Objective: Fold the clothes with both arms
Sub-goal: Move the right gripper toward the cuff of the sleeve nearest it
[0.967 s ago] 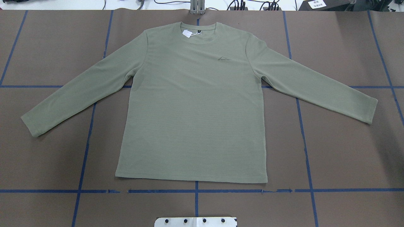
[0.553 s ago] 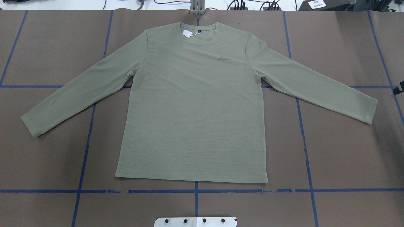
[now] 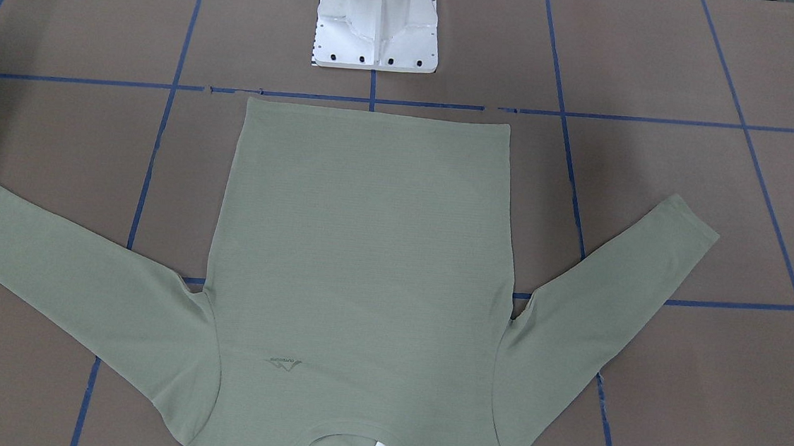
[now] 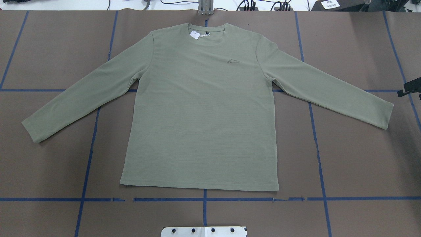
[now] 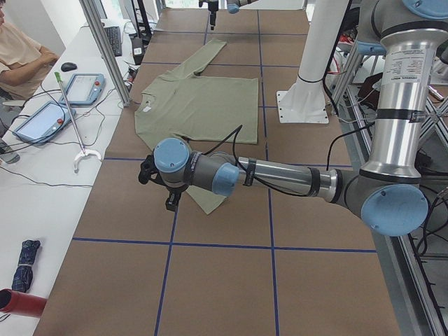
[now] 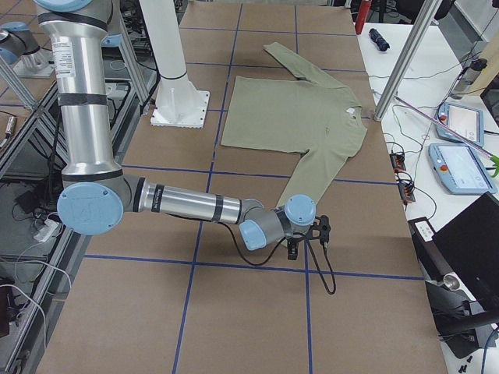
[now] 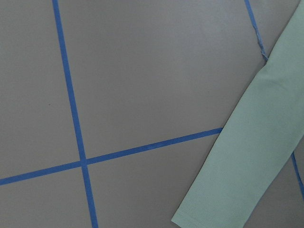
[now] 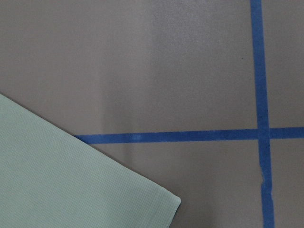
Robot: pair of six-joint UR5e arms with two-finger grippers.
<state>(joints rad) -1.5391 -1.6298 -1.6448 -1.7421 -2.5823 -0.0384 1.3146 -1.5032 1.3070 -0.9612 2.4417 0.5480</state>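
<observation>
Shirt: sage-green long-sleeved shirt (image 4: 200, 108) lies flat and face up on the desk (image 4: 361, 158). Its collar is on the far side from the robot, and its hem is near the white pedestal base (image 3: 379, 19).
Sleeves: both are spread outward and slant toward the robot's side. The left cuff (image 4: 31, 130) and right cuff (image 4: 384, 115) rest on the brown surface.
Details: a white hang tag (image 4: 195, 35) lies at the neckline, and a small tonal logo (image 4: 234, 61) is on the chest.
Desk: brown covering, marked into squares by blue tape (image 4: 204, 199).
Left claw (image 5: 171, 201): at the end of the near arm in the left side view, well above bare desk. It is close to the left cuff and not touching the cloth. It is open.
Left wrist view: a cuff end sits in the lower right corner beside a tape crossing.
Right claw (image 6: 294, 249): low over the desk just past the right cuff, clear of the fabric. Only a black edge shows in the overhead view. It is open.
Right wrist view: a cuff corner sits at lower left, with a tape crossing at right.
Surroundings: a seated person (image 5: 21, 56) is at the side bench, with tablets (image 5: 82, 88) on it.
</observation>
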